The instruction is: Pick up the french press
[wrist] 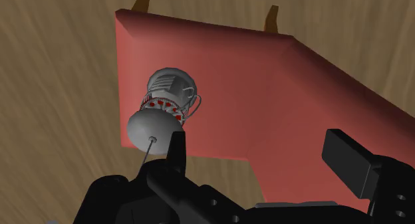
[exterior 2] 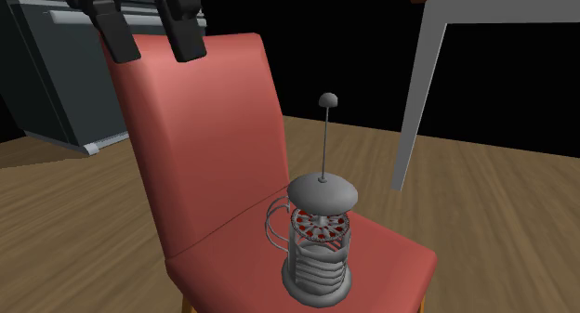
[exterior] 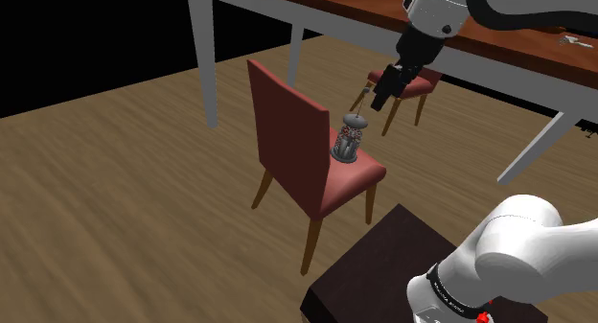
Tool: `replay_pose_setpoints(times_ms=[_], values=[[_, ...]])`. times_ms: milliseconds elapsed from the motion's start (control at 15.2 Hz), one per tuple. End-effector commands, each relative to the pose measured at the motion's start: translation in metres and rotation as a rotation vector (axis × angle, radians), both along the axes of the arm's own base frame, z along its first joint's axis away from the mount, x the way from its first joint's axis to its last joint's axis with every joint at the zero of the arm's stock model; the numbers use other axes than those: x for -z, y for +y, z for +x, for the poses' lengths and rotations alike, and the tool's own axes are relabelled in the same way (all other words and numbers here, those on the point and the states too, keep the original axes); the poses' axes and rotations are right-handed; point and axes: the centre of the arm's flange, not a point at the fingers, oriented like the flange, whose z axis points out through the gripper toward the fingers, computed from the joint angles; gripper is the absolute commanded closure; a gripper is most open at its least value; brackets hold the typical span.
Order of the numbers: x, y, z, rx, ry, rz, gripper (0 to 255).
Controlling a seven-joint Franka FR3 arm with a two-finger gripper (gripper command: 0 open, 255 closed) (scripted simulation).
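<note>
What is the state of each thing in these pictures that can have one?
Chair: standing upright.
French press: upright on the chair's seat, lid on, not held.
Gripper: open, empty, touching nothing.

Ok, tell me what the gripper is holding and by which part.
Nothing. The gripper hangs open, clear of the french press, which stands untouched on the red chair.
</note>
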Motion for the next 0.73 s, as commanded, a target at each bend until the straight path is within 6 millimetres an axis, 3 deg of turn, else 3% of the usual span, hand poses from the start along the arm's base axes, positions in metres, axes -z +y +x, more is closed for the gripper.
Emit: replay_pose_setpoints(times_ms=[0,660], values=[[0.000,0.000,0.000,0.000,0.000,0.000,0],[0.097,-0.038,0.074,0.414,-0.009,-0.099,0]])
